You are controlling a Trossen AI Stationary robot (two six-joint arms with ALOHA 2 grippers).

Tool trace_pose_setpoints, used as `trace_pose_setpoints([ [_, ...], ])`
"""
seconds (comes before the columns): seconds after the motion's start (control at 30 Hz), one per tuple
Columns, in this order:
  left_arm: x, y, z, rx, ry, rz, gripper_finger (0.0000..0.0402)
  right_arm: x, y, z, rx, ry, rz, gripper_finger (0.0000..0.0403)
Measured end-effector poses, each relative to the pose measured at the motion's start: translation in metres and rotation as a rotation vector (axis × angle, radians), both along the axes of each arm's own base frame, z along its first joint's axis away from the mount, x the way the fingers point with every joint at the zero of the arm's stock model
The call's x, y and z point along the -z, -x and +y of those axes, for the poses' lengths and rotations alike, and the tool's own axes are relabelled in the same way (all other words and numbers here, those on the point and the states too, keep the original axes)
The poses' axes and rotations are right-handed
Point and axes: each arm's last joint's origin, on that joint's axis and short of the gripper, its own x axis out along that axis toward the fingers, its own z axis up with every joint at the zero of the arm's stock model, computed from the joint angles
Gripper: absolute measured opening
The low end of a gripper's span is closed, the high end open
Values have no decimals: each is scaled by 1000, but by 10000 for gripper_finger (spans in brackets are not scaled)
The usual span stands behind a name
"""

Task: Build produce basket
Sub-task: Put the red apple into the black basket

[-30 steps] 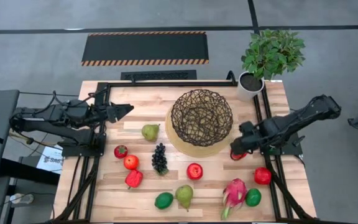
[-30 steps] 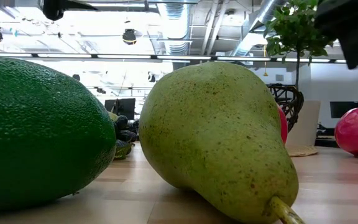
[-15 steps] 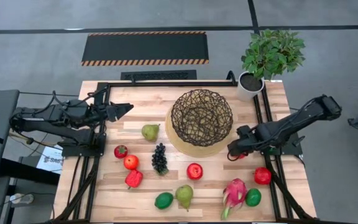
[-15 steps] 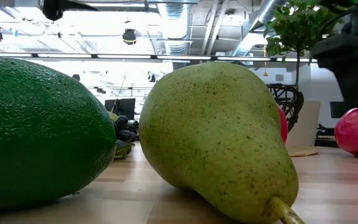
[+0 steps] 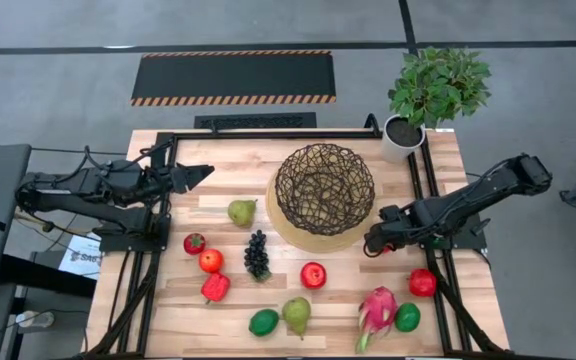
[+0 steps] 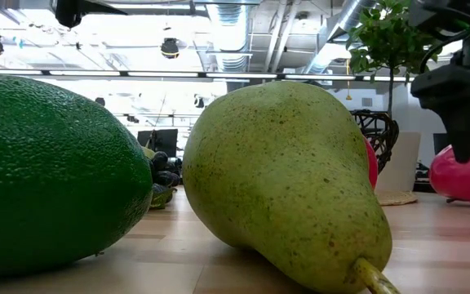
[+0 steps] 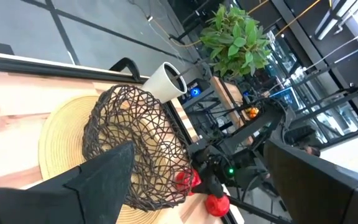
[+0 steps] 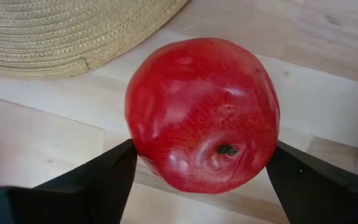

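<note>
The right pincer (image 5: 376, 243) straddles a red apple (image 8: 202, 113) on the counter (image 5: 348, 290), just beside the basket's (image 5: 324, 187) straw base; its fingers (image 8: 92, 180) flank the fruit at the widest part, touching or nearly so, so whether it is gripped cannot be told. The left pincer (image 5: 200, 176) hangs wide and empty near the counter's far left corner. The basket holds nothing visible; pears (image 5: 241, 211), limes (image 5: 263, 322), grapes (image 5: 256, 253), a dragon fruit (image 5: 377, 309) and other apples lie scattered on the boards. The apple looks light, hard and glossy, likely to slip or roll, so a hold across its middle seems soundest. From above, the apple is almost wholly hidden under the right pincer. The table-level view is filled by a lime and a pear, which screen most of the counter.
</note>
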Motion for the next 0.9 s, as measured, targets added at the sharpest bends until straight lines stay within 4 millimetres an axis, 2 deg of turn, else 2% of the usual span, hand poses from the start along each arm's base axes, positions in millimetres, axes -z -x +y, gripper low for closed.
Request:
trace_pose_setpoints([
  [0.23,0,0,0,-1,0,1,345,1,0,0,-9,-5,6,289],
  [0.5,0,0,0,-2,9,-3,345,-8,-2,6,-38,-19,-9,282],
  [0.67,0,0,0,-3,10,-4,345,-34,-9,12,-79,-31,-56,282],
  [0.9,0,0,0,-5,22,-10,345,-87,-18,23,-184,-60,-159,282],
])
